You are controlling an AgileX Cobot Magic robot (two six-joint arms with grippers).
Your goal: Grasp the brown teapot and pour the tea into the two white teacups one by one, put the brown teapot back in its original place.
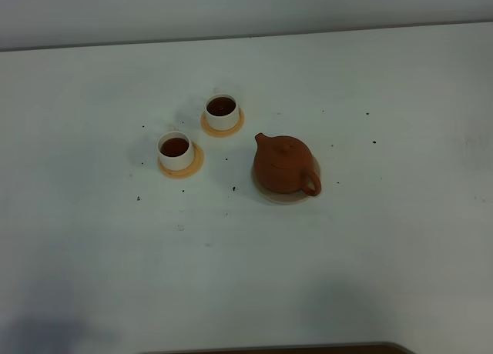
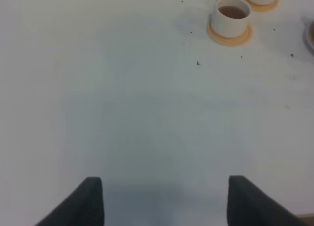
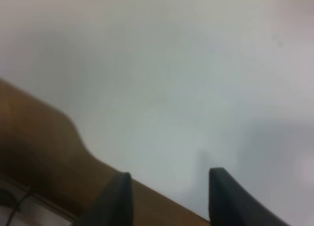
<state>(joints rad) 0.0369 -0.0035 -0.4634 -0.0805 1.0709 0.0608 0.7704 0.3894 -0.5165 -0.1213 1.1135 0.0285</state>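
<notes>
- Teapot position: the brown teapot sits upright on the pale saucer, lid on, spout pointing to about 10 o'clock in the high view.
- Cup positions: two white teacups, near cup and far cup, each hold dark tea and stand on orange coasters at about 9 to 10 o'clock from the teapot.
- My left end effector: fingers spread, nothing between them, above bare surface.
- My right end effector: fingers apart, holding nothing, over the surface edge.

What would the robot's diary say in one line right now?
teapot: on saucer | cups: both hold tea | left pincer: open, empty | right pincer: open, empty
</notes>
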